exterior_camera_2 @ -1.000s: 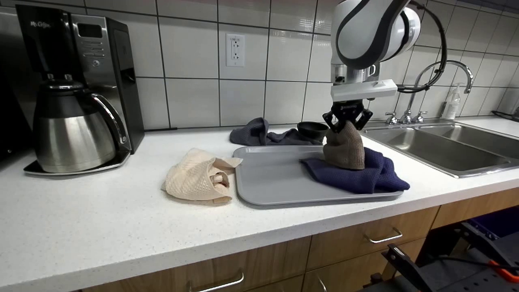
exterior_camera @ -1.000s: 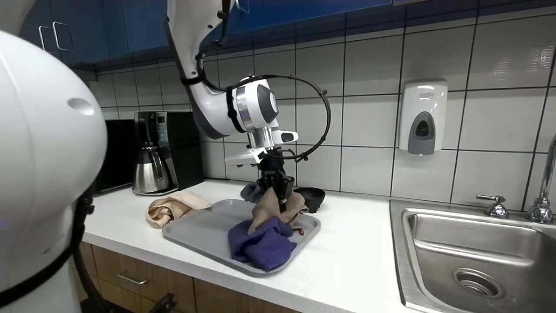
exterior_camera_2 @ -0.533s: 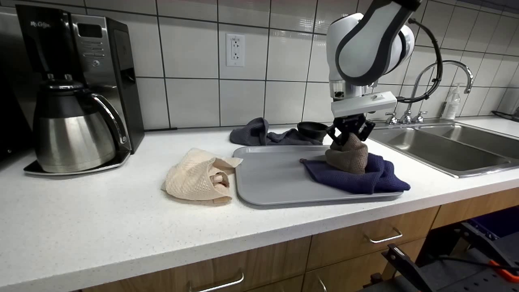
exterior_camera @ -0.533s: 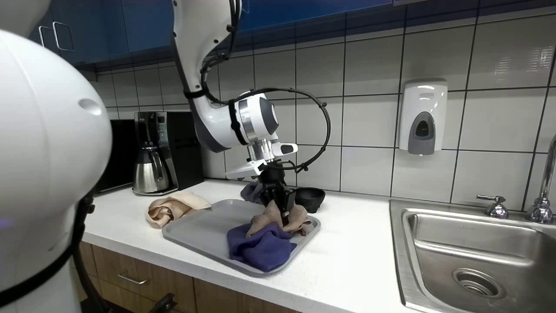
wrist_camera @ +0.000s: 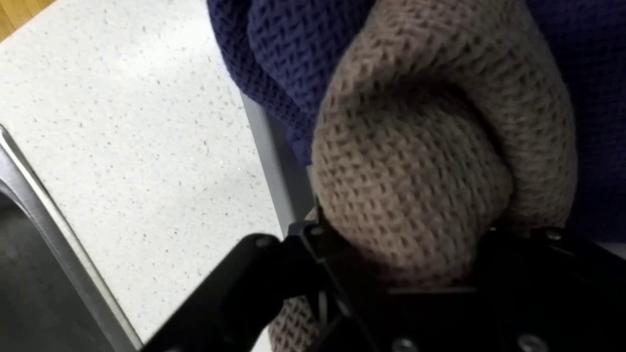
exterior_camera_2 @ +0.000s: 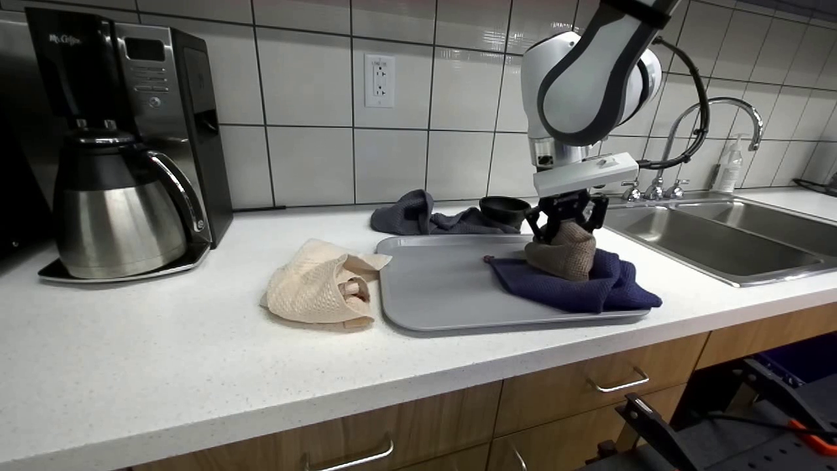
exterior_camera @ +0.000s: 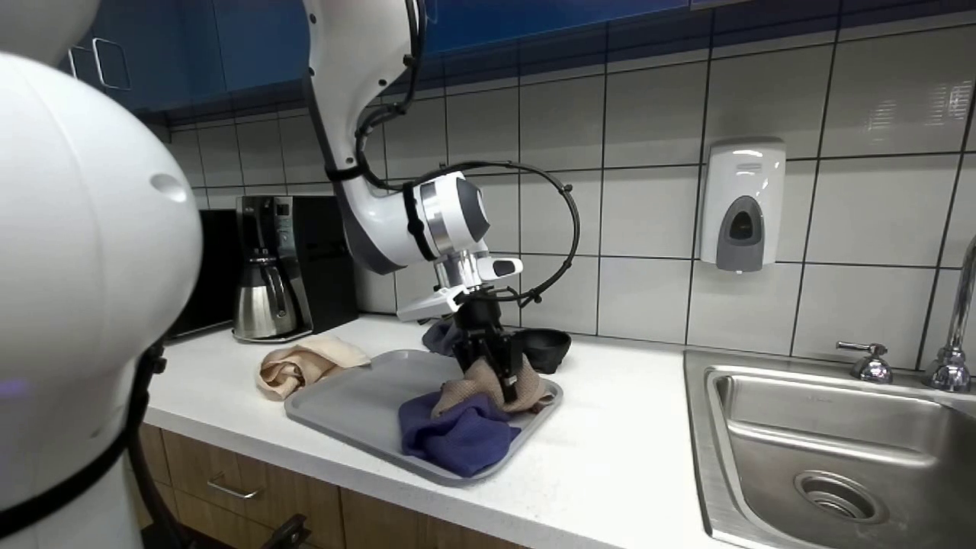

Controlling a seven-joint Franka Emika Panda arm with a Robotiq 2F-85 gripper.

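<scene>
The hand (exterior_camera_2: 566, 227) pointed down, slightly tilted, into the crumpled brown waffle-weave cloth (exterior_camera_2: 569, 258). Wrist view: fingers stood apart, one on either side of a rounded bulge of fabric that filled the gap between them. Fingertips hidden by cloth and shadow; could not tell whether they pinched it or were free of it.

Brown cloth lay on the grey tray (exterior_camera_2: 444, 288), toward the end nearest the sink (exterior_camera: 705, 442), partly over the bunched navy-blue cloth (exterior_camera_2: 614, 281); part of it reached the tray's rim. Navy-blue cloth overlapped one tray corner in an exterior view. Tray flat on the white speckled bench (exterior_camera: 625, 427).

Cream cloth (exterior_camera_2: 307, 288), crumpled with an open fold, sat on the bench just beside the tray's opposite end; contact with the rim could not be judged. Behind the tray: dark grey cloth (exterior_camera_2: 409, 216), loosely heaped, and a black bowl (exterior_camera: 545, 351), upright, just beside it.

Coffee maker (exterior_camera_2: 150, 85) with steel carafe (exterior_camera_2: 121, 226) stood well apart from the hand, beyond the cream cloth. White soap dispenser (exterior_camera: 743, 206) was mounted on the tiled wall (exterior_camera: 648, 206) near the sink. Pump bottle (exterior_camera_2: 729, 171) stood upright behind the sink.
</scene>
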